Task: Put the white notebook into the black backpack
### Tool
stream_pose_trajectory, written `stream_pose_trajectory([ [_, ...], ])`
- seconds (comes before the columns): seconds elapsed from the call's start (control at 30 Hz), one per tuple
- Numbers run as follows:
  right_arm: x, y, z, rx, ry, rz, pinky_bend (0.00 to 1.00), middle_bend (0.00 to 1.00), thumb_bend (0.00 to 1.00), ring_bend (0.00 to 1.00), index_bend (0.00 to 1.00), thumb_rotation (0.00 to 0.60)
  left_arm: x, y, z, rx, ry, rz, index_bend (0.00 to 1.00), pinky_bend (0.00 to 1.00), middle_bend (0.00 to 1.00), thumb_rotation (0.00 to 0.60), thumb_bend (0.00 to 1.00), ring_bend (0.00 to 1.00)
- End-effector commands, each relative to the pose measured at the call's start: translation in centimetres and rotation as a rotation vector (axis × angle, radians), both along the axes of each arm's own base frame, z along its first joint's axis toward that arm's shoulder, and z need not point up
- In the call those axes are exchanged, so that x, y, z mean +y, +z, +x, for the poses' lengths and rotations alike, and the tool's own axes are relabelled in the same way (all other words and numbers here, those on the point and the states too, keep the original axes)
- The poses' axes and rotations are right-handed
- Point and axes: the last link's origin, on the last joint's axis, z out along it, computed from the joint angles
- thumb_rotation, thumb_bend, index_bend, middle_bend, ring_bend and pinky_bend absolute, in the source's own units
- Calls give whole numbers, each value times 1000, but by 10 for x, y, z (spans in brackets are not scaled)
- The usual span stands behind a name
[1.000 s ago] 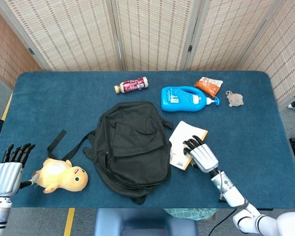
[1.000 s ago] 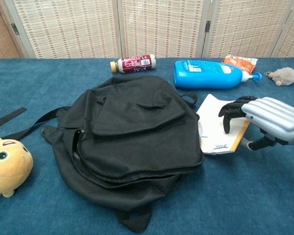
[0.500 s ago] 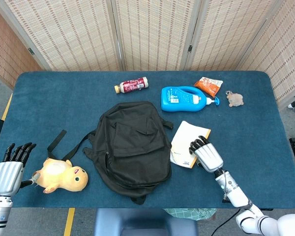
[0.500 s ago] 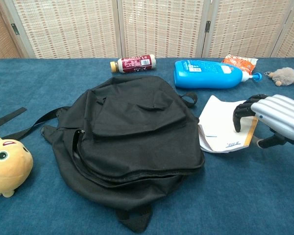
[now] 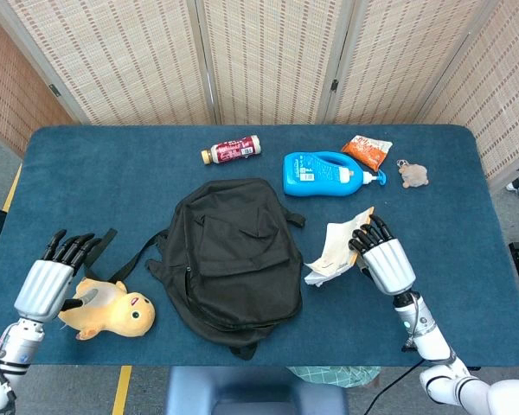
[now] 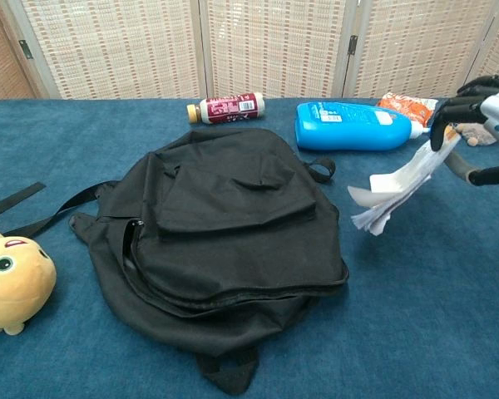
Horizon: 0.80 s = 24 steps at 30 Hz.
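The right hand (image 5: 387,264) is gripping the white notebook (image 5: 336,252) by its far corner, its dark fingers (image 6: 459,106) curling over the top edge and clamping it against the thumb below. The white notebook is hanging clear of the desk (image 5: 112,173), tilting down toward the black backpack (image 5: 233,259), with its pages fanning loose at the lower end. It is hanging just beside the backpack's right flank, not touching it as far as the chest view shows.

The left hand (image 5: 52,278) is holding nothing; its fingers (image 5: 72,247) are lying straight and slightly apart, pointing away from the robot. It is hovering over the near left corner of the desk, overlapping the yellow plush toy (image 5: 111,309) in the head view; whether it is touching the toy cannot be told.

The desk is carrying a dark blue cloth cover. Woven folding screens (image 5: 268,56) are standing behind it.

The black backpack is lying flat at the centre of the desk, its zipper appearing open and its straps (image 5: 112,251) trailing left. Along the far edge a small bottle with a red label (image 5: 232,149) is lying on its side, a blue detergent bottle (image 5: 329,173) is lying beside an orange snack packet (image 5: 367,150), and a small grey plush (image 5: 413,175) is resting further right.
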Motion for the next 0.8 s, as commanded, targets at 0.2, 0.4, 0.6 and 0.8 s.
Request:
stream_pose_trajectory([
  [0.2,-15,35,19,-31,97,-162,200,474,505,353,869,600,30,-18,43,6,-156,-165,180,59,167,600,218,172],
  [0.4,-23,53,29,-22,114,-209,201,488,505,362,894,600,37,-40,68,5,-223,-318,206,59,167,600,218,172],
  [0.6,-29,70,37,-14,105,-236,204,489,505,366,896,600,35,-67,91,13,-282,-459,210,60,167,600,217,172],
  [0.8,-34,82,45,8,100,-244,204,489,505,368,897,600,33,-99,105,39,-322,-555,219,58,167,600,217,172],
])
